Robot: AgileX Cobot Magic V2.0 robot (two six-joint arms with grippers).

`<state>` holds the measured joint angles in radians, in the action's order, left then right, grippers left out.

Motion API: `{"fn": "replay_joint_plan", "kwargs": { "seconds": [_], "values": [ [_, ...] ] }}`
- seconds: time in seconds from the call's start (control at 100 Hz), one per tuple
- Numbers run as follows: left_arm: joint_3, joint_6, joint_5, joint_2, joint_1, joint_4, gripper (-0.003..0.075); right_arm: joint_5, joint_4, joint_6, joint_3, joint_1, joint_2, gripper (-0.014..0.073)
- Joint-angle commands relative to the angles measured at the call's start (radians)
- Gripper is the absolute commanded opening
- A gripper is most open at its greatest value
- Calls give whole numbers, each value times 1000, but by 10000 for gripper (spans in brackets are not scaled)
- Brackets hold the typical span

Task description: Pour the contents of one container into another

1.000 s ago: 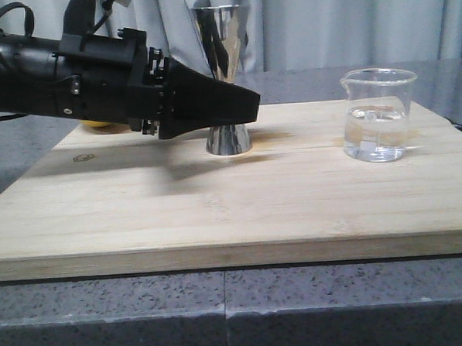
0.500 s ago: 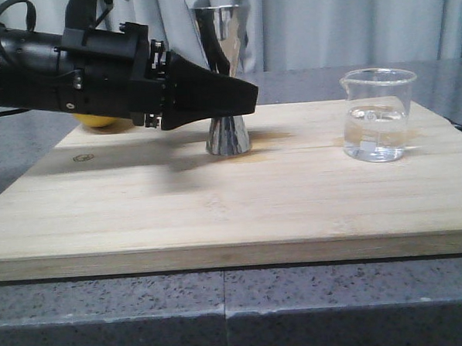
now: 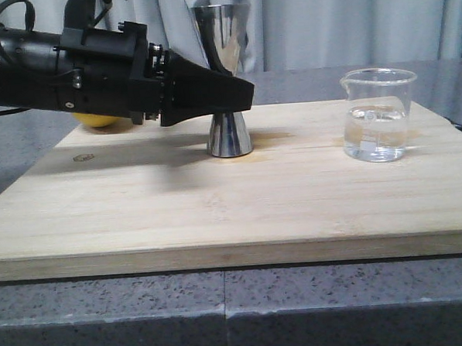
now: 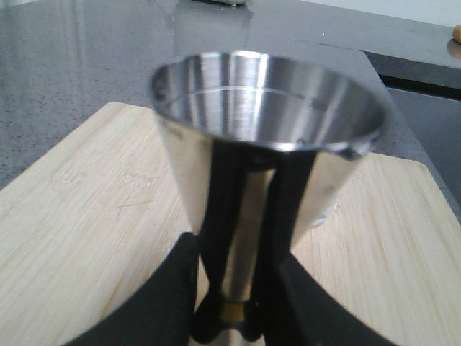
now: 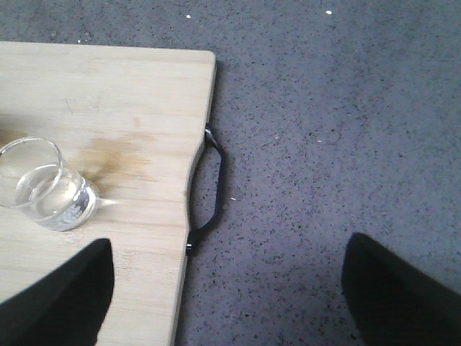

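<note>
Left gripper [image 3: 238, 95] has closed over the last second, fingers [image 4: 173, 288] now straddling the jigger [image 3: 225, 80] waist mid-frame, contact unclear; beaker [image 3: 377, 115] untouched, pour not begun.

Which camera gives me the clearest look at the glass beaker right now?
Front view: the beaker shows whole, upright, part-filled with clear liquid. The right wrist view shows it from above, cut at the frame edge. The left wrist view barely shows it behind the jigger.
</note>
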<state>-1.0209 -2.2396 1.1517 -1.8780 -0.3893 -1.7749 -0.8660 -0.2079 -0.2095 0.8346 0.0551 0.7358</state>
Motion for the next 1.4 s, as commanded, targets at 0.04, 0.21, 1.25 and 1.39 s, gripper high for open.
{"fn": "replay_joint_plan", "kwargs": {
  "seconds": [0.04, 0.21, 1.25, 1.39],
  "values": [
    [-27, 0, 118, 40, -11, -77, 137, 75, -17, -15, 34, -1, 1, 585],
    [-27, -9, 118, 40, -11, -77, 137, 114, -155, -172, 34, -1, 1, 585],
    [-27, -48, 108, 40, -11, -77, 137, 197, -356, -330, -14, -34, 5, 585],
    [-27, -48, 106, 40, -11, -77, 137, 415, -170, -137, -99, -178, -4, 585]
  ]
}}
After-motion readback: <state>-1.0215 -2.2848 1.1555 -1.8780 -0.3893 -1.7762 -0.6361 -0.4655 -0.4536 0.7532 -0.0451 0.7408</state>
